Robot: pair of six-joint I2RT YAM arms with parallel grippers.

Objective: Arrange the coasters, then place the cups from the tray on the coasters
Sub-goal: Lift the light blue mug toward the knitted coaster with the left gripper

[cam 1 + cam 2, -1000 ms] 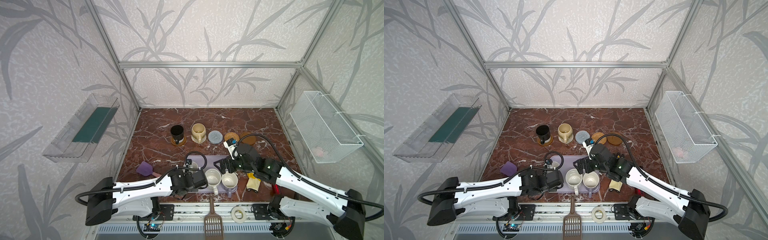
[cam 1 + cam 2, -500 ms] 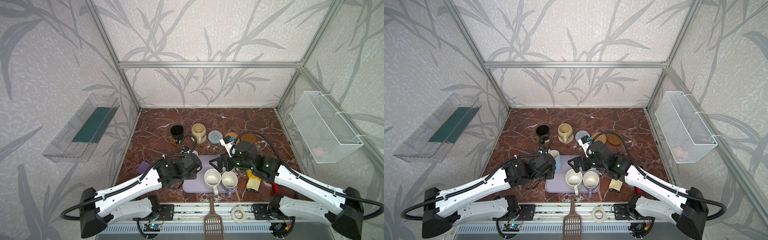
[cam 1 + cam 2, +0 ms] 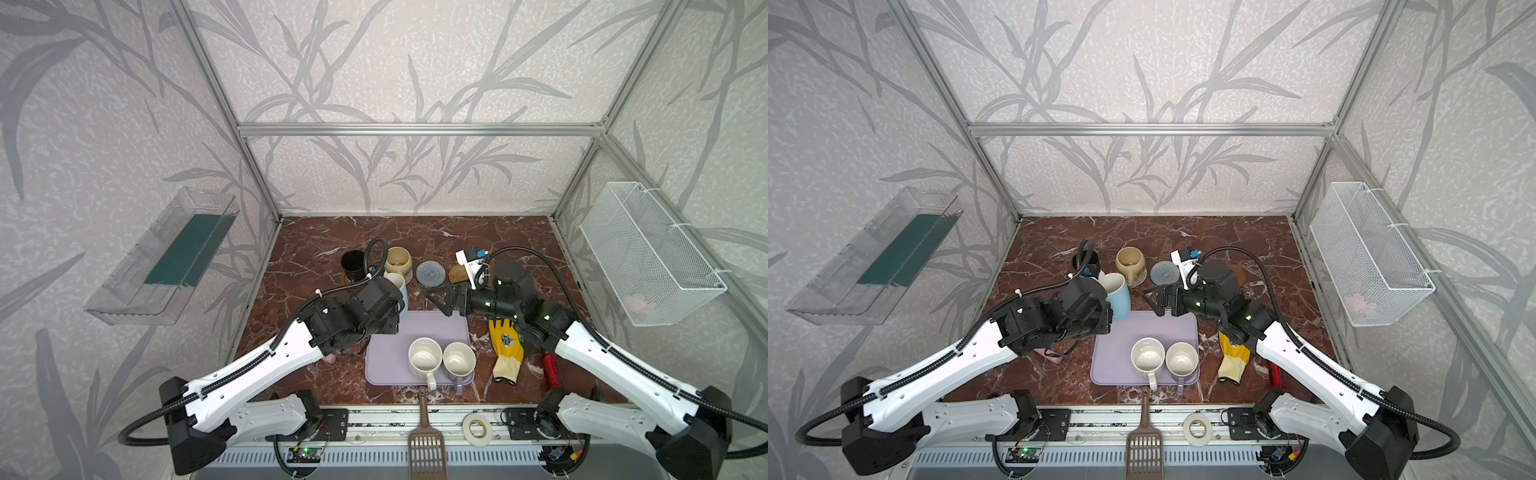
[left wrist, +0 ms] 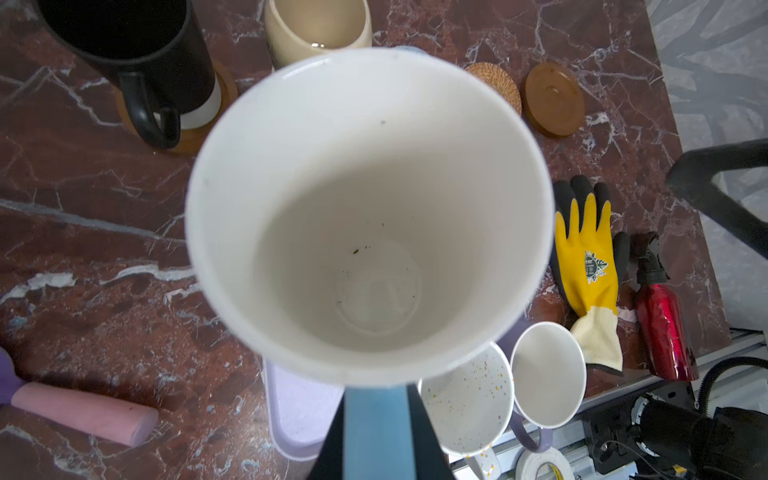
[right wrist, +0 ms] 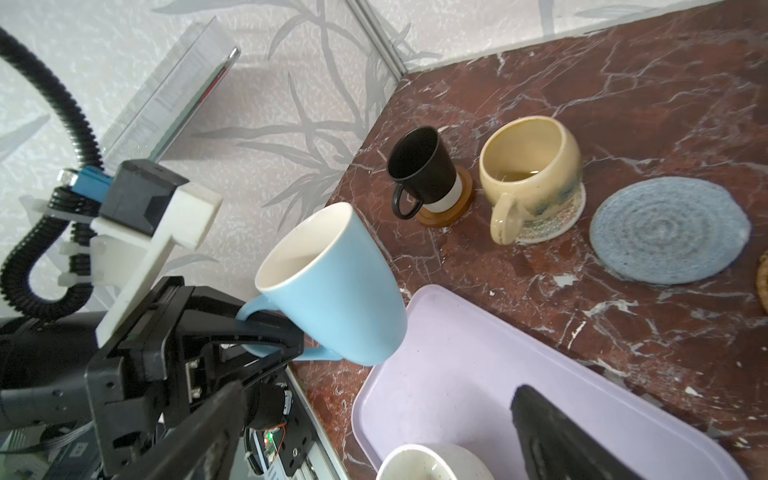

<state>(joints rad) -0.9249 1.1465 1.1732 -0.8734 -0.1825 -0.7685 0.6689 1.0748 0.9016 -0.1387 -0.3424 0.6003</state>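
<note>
left fingers [image 5: 257, 330] clamped on light blue mug [image 5: 332, 282] handle; right fingers [image 5: 552, 432] wide, empty. Keep mug level, lower centred onto grey-blue coaster [image 5: 669, 228] beyond them.

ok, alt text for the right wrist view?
The left gripper holds a light blue mug by its handle near the lavender tray's corner. A black mug and beige mug stand on coasters beside a bare grey-blue coaster.
</note>
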